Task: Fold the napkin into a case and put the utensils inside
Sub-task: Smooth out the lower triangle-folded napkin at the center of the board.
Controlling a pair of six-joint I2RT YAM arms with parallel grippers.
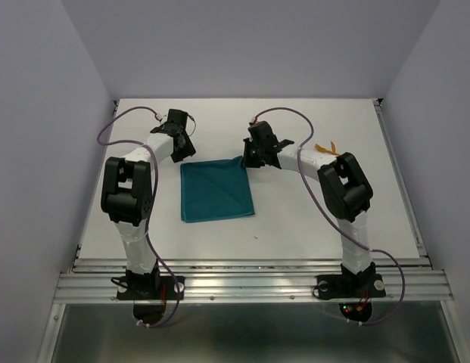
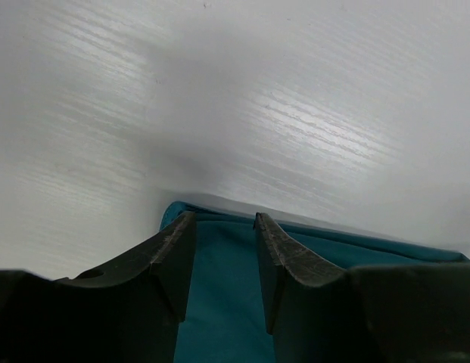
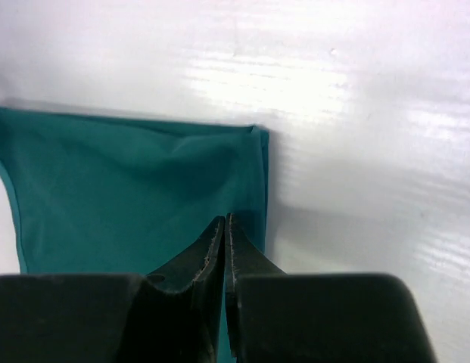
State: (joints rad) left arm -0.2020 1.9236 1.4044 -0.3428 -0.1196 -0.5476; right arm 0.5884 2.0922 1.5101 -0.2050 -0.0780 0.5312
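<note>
Over thin teal cloth napkin (image 1: 217,190): pinch eleven o'clock corner with parted left gripper (image 2: 223,219), level with tightly closed right gripper (image 3: 225,221) at one o'clock

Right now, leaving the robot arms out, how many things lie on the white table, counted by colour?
Teal soft cloth napkin: 1
Thin orange plastic utensils, lying crossed at the far right: 2
Total: 3
</note>
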